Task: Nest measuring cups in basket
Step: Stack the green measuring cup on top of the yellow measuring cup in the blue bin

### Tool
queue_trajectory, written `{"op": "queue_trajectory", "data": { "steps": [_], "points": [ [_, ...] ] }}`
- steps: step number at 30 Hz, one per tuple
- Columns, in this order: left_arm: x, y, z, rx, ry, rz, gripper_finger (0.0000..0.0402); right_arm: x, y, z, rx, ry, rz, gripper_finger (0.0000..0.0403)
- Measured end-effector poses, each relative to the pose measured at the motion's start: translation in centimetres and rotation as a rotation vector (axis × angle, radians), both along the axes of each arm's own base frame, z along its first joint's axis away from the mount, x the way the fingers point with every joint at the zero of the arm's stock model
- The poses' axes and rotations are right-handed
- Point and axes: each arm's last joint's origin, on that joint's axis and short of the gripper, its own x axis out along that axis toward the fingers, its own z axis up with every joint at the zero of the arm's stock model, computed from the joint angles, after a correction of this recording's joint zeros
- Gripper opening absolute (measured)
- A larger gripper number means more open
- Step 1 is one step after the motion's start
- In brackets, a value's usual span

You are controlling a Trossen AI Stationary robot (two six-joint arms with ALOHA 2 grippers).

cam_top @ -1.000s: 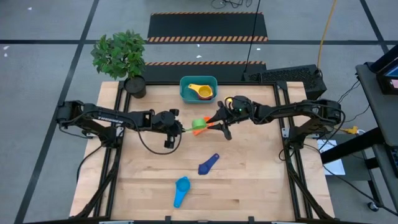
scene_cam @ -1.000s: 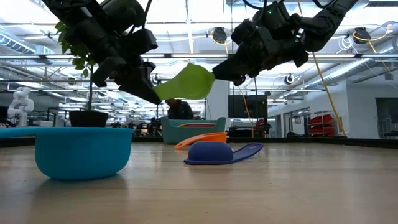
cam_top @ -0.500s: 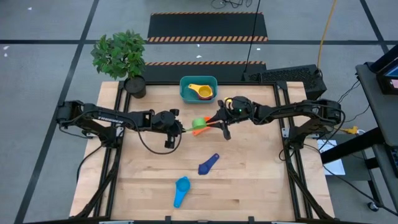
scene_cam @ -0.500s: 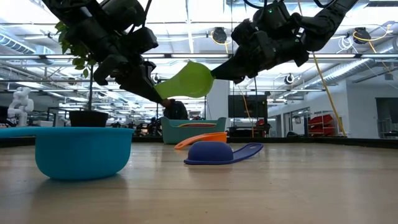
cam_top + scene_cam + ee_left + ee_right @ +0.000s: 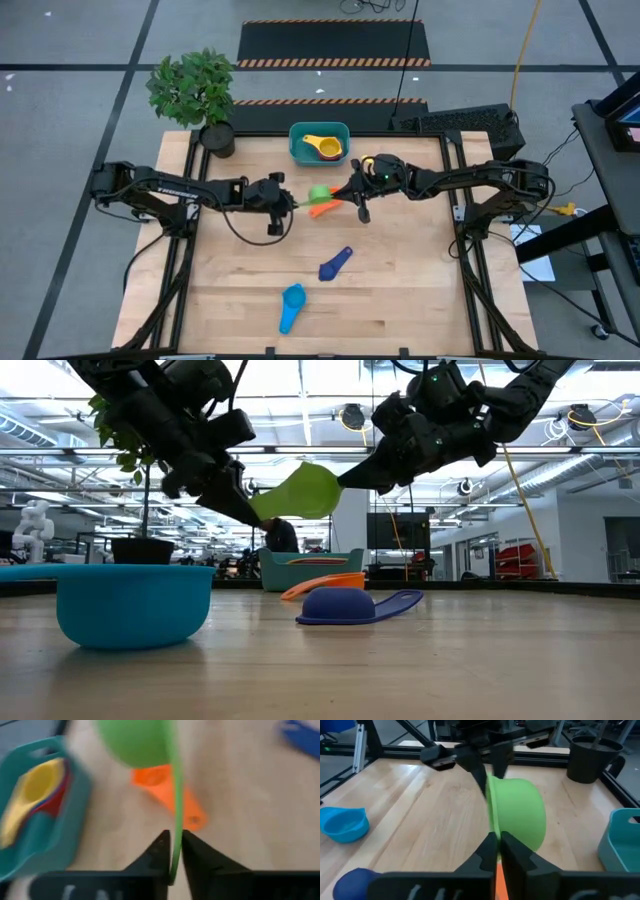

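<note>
A: We saw the green measuring cup [image 5: 303, 491] held in the air above the wooden table [image 5: 400, 290], a smooth round plastic bowl with a thin flat handle. The left gripper [image 5: 173, 851] pinched that handle edge-on between its narrow dark fingers.

B: And the right gripper [image 5: 498, 851] was clamped down on the cup's rim from the other side, so we had both arms gripping one cup.

A: Below it the orange measuring cup [image 5: 322, 209] lay on the boards. Nearer the front we noted the dark blue measuring cup [image 5: 335, 264] turned bowl-down, its flat handle resting on the wood, and a lighter blue measuring cup [image 5: 291, 305] upright.

B: The teal basket [image 5: 296, 150], a rounded-corner plastic tub, sat at the far edge beside the potted plant [image 5: 196, 92]. We saw the yellow measuring cup [image 5: 322, 146] nested inside it over a red one.
</note>
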Motion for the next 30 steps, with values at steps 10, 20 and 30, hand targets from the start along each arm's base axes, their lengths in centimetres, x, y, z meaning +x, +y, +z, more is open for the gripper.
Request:
{"op": "queue_trajectory", "data": {
  "steps": [10,20,30],
  "points": [
    [-0.8,0.4,0.6,0.021,-0.007,0.185,0.0227,-0.8,-1.3,0.8,0.022,0.008,-0.101,0.0001],
    [-3.4,0.7,3.0,0.158,-0.010,0.334,0.0279,-2.8,-5.2,2.5,0.141,-0.074,-0.287,0.0000],
    [-5.3,0.6,5.5,0.150,-0.116,0.368,0.0280,-4.5,-9.6,3.0,0.329,-0.214,-0.416,0.0000]
  ]
}}
